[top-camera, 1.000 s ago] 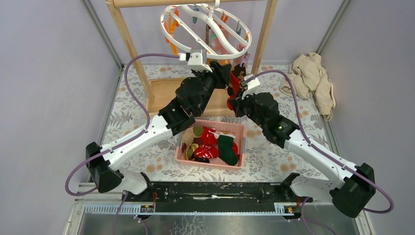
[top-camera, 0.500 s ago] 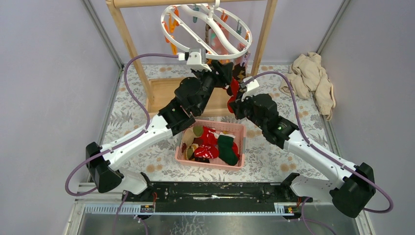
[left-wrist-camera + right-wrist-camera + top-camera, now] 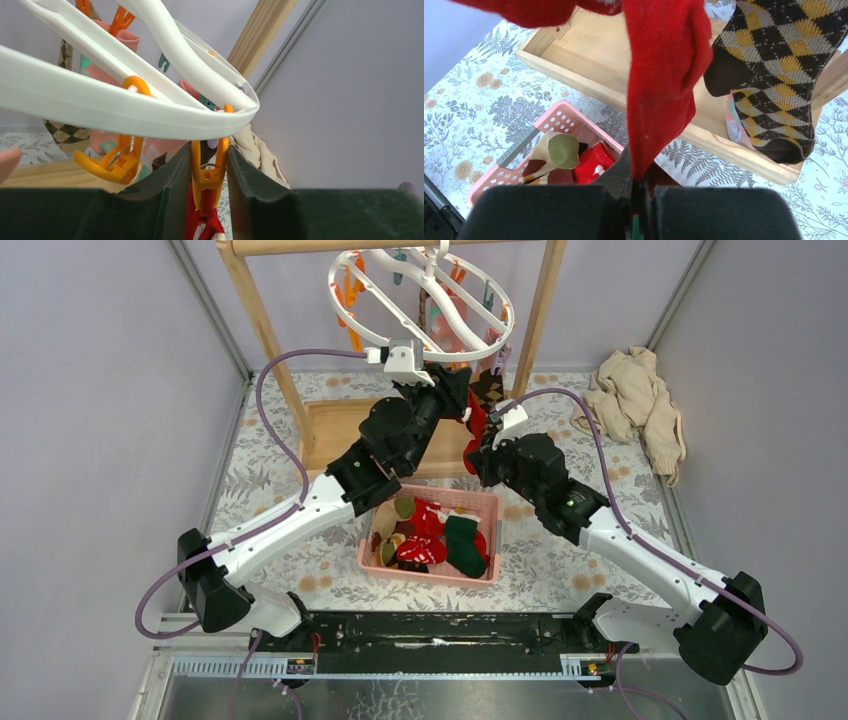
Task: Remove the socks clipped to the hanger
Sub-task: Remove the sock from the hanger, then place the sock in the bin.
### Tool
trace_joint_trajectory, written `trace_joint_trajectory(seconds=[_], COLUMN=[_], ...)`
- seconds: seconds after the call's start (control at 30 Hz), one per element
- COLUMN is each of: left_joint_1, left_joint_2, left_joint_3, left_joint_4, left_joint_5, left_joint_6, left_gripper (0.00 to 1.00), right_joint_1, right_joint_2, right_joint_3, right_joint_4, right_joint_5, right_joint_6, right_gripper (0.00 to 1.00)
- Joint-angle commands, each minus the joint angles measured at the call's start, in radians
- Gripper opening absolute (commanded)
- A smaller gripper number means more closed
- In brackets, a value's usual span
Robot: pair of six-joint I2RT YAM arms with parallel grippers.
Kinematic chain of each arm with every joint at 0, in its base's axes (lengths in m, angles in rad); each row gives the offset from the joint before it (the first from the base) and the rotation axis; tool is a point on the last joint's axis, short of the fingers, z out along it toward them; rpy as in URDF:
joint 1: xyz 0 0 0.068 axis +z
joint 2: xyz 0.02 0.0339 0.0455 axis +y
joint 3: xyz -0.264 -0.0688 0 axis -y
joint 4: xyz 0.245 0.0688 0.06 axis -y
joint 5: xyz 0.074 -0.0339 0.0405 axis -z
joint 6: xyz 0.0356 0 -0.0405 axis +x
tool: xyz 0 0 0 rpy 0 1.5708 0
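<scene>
Overhead, the white ring hanger (image 3: 420, 300) is hanging from the wooden rack (image 3: 255, 320), with a red sock (image 3: 474, 425) dangling below its near rim.

From the left wrist, the left gripper (image 3: 209, 160) is squeezing an orange clip (image 3: 209, 182) under the hanger's rim. Its jaws are partly closed against the clip's two sides, and the red sock is hanging from that clip.

From the right wrist, the right gripper (image 3: 640, 192) is pinching the red sock's lower end with its jaws fully closed, below the hanger and beside a black-and-yellow argyle sock (image 3: 769, 75).
</scene>
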Motion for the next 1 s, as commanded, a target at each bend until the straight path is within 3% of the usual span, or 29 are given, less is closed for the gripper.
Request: trace_joint_trajectory(seconds=[0.0, 0.23, 0.5, 0.57, 0.67, 0.73, 0.97], left_joint_1=[0.006, 0.009, 0.016, 0.016, 0.016, 0.016, 0.016], left_joint_2=[0.006, 0.001, -0.025, -0.033, -0.05, -0.067, -0.166], left_joint_3=[0.051, 0.049, 0.022, 0.014, 0.004, -0.014, -0.131], left_joint_4=[0.049, 0.044, 0.047, 0.042, 0.013, -0.004, -0.034], left_joint_5=[-0.019, -0.024, -0.028, -0.025, -0.016, -0.003, 0.03], left_joint_6=[0.025, 0.035, 0.036, 0.032, 0.023, 0.014, -0.044], left_gripper=[0.32, 0.21, 0.2, 0.29, 0.58, 0.7, 0.92], right_joint_1=[0.008, 0.01, 0.037, 0.044, 0.07, 0.094, 0.177], right_joint_2=[-0.028, -0.053, -0.105, -0.102, -0.096, -0.085, -0.03], right_joint_3=[-0.002, -0.022, -0.022, -0.006, 0.012, 0.031, 0.045], right_joint_4=[0.031, 0.002, -0.116, -0.151, -0.185, -0.217, -0.278], right_joint_5=[-0.012, -0.037, -0.111, -0.148, -0.196, -0.213, -0.227], right_joint_6=[0.009, 0.023, 0.029, 0.025, 0.016, 0.01, -0.002], right_gripper=[0.0, 0.0, 0.0, 0.0, 0.0, 0.0, 0.0])
